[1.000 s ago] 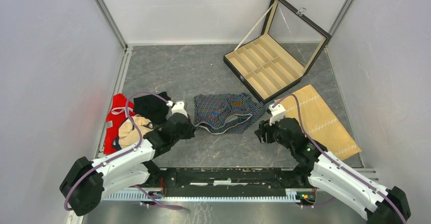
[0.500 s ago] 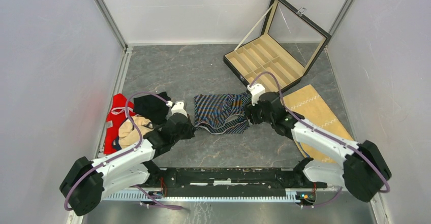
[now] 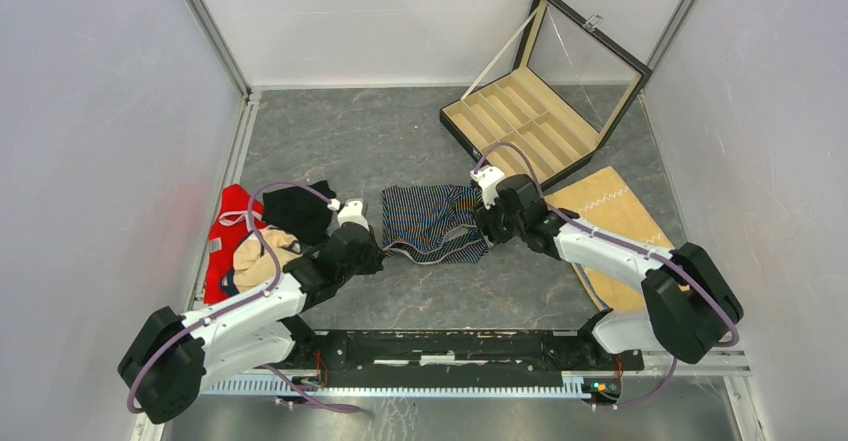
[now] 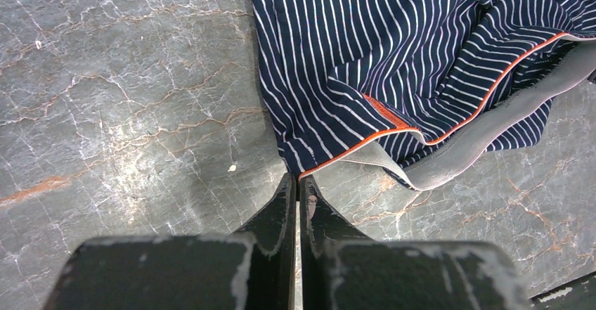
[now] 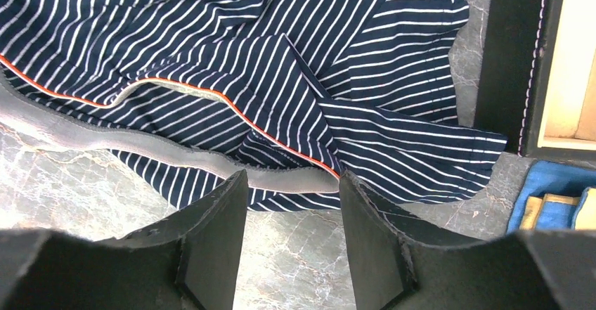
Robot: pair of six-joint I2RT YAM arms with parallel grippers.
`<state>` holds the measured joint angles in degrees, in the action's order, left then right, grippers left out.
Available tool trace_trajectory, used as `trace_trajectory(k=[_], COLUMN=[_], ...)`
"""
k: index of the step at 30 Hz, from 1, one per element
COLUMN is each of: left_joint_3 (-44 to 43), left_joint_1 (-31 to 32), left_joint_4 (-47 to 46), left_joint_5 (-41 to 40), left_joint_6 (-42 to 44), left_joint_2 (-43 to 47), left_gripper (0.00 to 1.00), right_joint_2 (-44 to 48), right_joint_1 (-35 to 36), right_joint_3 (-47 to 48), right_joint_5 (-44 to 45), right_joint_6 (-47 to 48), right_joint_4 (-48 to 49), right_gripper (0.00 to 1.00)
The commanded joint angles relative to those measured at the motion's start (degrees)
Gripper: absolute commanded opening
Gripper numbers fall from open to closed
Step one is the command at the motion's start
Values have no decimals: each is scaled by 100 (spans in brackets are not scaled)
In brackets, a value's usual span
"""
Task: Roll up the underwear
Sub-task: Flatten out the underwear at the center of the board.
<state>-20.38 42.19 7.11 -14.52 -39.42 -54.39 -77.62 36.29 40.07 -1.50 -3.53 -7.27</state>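
Note:
The navy striped underwear (image 3: 435, 223) lies crumpled on the grey table between my grippers, with its grey waistband and orange trim showing. My left gripper (image 3: 378, 253) is at its near left corner. In the left wrist view the gripper (image 4: 297, 180) is shut, with the orange-trimmed corner of the underwear (image 4: 393, 50) at its tips. My right gripper (image 3: 483, 226) is open at the right edge. In the right wrist view the gripper (image 5: 293, 183) straddles the grey waistband of the underwear (image 5: 246, 43). The plain black underwear (image 3: 298, 211) lies on a pile at the left.
An open black case (image 3: 520, 131) with tan compartments stands at the back right; its edge shows in the right wrist view (image 5: 513, 57). A tan cloth with white zigzag stitching (image 3: 630, 231) lies to the right. Red (image 3: 225, 231) and beige (image 3: 258, 256) garments lie at the left.
My right arm has swung from the near right side in to the right edge of the striped underwear. The left arm and the underwear have stayed put.

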Motion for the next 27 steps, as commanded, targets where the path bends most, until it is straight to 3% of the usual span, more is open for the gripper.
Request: trace_trajectory(k=[1,16,23,27], left_joint_3=[-159,-230,-282,-282], left_joint_1=[-1,0,-1,-1], left_joint_4=[-141,-158,-29,3], left_joint_5=[-51,-118,-272,-310], left_joint_6=[-172,-127,-119,-143], left_joint_2=[-59,-211,-162,-126], left_gripper=[2,2,2,2], right_joint_2=[-115,-440,-281,-245], right_joint_1=[-28,-47,-46,-54], right_joint_3=[176,15,-57,-126], right_joint_5=[36,568,747,757], right_joint_6=[138,74,110,118], right_joint_4=[136,449,453,459], right_gripper=[57,49,29,13])
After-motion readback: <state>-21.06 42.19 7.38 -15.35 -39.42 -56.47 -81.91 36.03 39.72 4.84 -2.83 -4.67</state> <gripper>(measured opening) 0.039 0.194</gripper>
